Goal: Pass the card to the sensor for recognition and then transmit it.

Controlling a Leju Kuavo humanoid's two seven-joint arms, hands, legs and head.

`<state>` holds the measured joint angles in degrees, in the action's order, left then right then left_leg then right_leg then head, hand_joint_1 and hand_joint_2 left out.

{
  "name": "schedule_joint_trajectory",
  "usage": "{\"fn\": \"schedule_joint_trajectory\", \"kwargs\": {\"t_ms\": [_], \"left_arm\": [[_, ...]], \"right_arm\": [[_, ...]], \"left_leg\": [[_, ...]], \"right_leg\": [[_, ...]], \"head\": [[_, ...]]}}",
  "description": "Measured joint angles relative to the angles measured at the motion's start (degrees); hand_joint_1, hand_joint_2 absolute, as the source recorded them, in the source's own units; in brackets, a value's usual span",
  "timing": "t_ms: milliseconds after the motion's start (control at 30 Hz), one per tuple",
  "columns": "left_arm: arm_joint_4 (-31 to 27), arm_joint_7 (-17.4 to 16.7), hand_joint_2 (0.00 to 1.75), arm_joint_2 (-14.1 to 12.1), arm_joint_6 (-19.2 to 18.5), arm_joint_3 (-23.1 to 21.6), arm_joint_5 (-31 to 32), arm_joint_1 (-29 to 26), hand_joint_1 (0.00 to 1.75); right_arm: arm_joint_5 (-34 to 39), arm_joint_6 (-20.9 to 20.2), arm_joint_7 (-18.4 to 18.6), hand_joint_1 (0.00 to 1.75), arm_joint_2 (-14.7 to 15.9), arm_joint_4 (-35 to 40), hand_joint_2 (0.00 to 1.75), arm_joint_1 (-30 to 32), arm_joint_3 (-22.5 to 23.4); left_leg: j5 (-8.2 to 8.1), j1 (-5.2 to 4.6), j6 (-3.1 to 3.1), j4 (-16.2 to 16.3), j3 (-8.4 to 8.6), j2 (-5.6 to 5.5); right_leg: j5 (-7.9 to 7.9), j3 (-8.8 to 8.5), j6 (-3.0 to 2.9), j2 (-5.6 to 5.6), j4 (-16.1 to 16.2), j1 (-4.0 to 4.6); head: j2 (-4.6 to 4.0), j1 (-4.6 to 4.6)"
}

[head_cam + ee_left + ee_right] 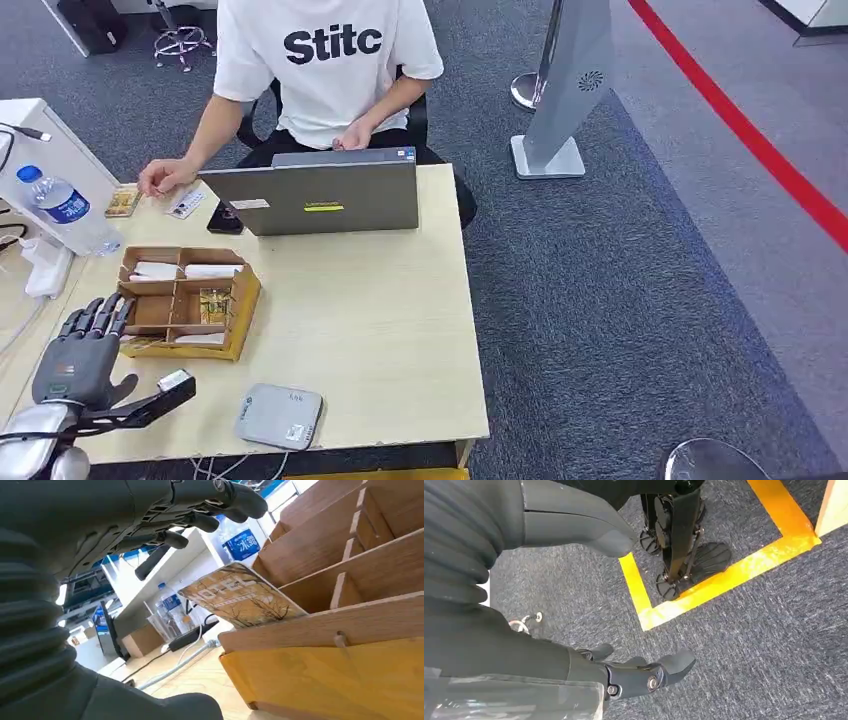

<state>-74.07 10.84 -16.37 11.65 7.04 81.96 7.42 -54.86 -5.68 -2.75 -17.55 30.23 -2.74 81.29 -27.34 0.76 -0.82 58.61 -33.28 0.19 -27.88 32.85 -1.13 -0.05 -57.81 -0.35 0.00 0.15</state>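
— Brown-printed card (239, 597) stands tilted in the wooden organiser (186, 300), near the left hand (85, 345)?
— Yes; fingers spread, holding nothing. The right hand (639, 672) hangs empty over grey carpet (749, 630).
— And the surface?
— Pale wooden table (380, 320), grey sensor (280, 415) at its near edge, laptop (320, 190) beyond.

Light wood table (380, 330) w/ laptop (325, 192), wooden organizer box (185, 302), grey sensor (279, 416), water bottle (62, 207).
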Motion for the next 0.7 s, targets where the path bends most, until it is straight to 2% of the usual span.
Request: {"fn": "schedule_joint_trajectory", "kwargs": {"t_ms": [433,467,500,700], "left_arm": [[-0.33,0.18,1.75,0.28,-0.04,-3.36,-0.02,0.15,0.0],[-0.37,0.07,1.75,0.28,-0.02,-3.43,0.0,0.15,1.61],[-0.42,-0.21,1.75,0.26,0.0,-3.52,0.04,0.16,1.75],[-0.72,-1.11,1.75,0.22,-0.05,-3.56,0.59,0.16,1.75]], "right_arm": [[-0.53,0.42,0.0,0.0,0.0,-0.22,1.75,-0.06,0.0],[-0.72,0.44,0.0,0.0,0.0,-0.22,1.75,-0.06,0.0],[-0.72,0.44,0.0,0.0,0.0,-0.22,1.75,-0.06,0.0],[-0.85,0.35,0.18,0.0,0.0,-0.15,1.75,-0.05,0.0]], "left_leg": [[0.0,-0.01,0.0,0.01,0.0,0.0],[0.0,0.0,0.0,0.01,0.0,0.0],[0.0,0.0,0.0,0.01,0.0,0.0],[0.0,0.0,0.0,0.0,0.0,0.0]], "right_leg": [[0.0,0.0,0.0,0.0,0.0,0.0],[0.0,0.0,0.0,0.0,0.0,0.0],[0.0,0.0,0.0,0.0,0.0,0.0],[0.0,-0.01,0.0,0.0,0.0,0.0]], "head": [[0.0,0.0],[0.0,0.02],[0.0,0.0],[0.0,0.0]]}}
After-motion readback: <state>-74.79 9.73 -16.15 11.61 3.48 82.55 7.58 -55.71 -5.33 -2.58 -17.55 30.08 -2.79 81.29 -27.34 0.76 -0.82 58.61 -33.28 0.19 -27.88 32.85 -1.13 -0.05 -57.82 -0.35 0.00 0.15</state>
